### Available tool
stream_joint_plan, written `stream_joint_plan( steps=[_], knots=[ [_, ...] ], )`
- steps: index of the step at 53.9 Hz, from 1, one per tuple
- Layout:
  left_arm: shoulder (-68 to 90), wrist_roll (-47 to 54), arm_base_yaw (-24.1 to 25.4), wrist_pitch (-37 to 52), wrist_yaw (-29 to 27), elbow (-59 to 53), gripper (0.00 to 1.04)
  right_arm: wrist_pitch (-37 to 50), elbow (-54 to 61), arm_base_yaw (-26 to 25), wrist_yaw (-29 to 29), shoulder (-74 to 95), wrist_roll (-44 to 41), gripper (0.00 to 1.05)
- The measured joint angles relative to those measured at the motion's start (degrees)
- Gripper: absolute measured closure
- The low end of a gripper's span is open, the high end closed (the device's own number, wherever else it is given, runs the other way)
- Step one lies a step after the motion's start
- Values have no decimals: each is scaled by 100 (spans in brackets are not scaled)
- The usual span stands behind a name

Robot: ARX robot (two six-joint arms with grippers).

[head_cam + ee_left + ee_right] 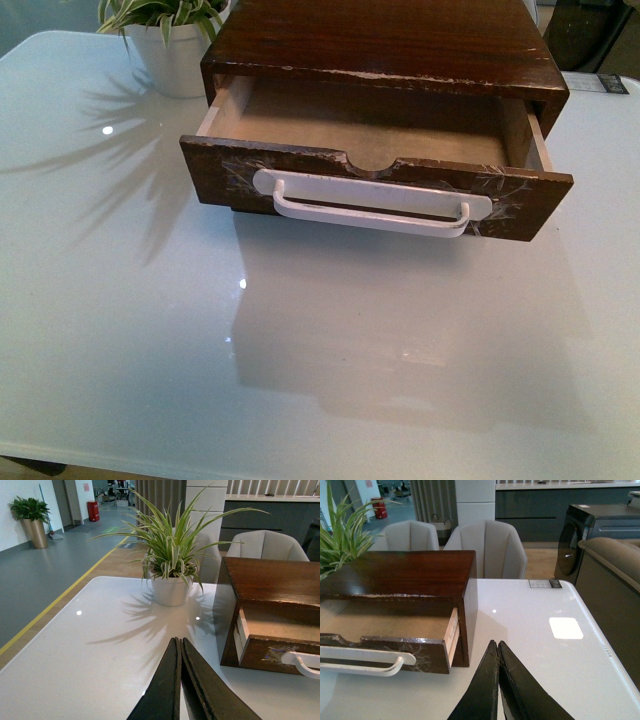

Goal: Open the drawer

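You'll see the wide dark-brown wooden drawer [375,185] with its white bar handle [372,212] pulled out, toward the white table's [150,350] near edge. The left gripper [179,645] and right gripper [497,647] are closed, empty.

drawer [375,190] rear: hidden inside cabinet [385,45]
handle [362,661]: cut by frame edge in both wrist views
plant [165,15]: leaves cropped in front view
arms: outside front view

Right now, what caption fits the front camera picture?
Dark wooden drawer with white handle pulled open, empty, potted plant behind.
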State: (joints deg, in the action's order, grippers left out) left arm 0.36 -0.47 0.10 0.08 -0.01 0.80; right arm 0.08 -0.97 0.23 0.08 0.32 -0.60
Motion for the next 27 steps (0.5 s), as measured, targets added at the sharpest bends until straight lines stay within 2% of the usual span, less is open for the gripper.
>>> stream_joint_plan(
  steps=[2,7,13,21,24,27],
  knots=[
    [0,-2,0,0,0,0,103,0,-2,0,0,0,0,99],
    [0,0,0,0,2,0,81,0,-2,0,0,0,0,76],
    [0,0,0,0,0,0,62,0,0,0,0,0,0,57],
    [0,0,0,0,2,0,23,0,0,0,0,0,0,19],
    [0,0,0,0,2,0,11,0,0,0,0,0,4,8],
    [0,13,0,0,2,0,8,0,0,0,0,0,4,9]
  ],
)
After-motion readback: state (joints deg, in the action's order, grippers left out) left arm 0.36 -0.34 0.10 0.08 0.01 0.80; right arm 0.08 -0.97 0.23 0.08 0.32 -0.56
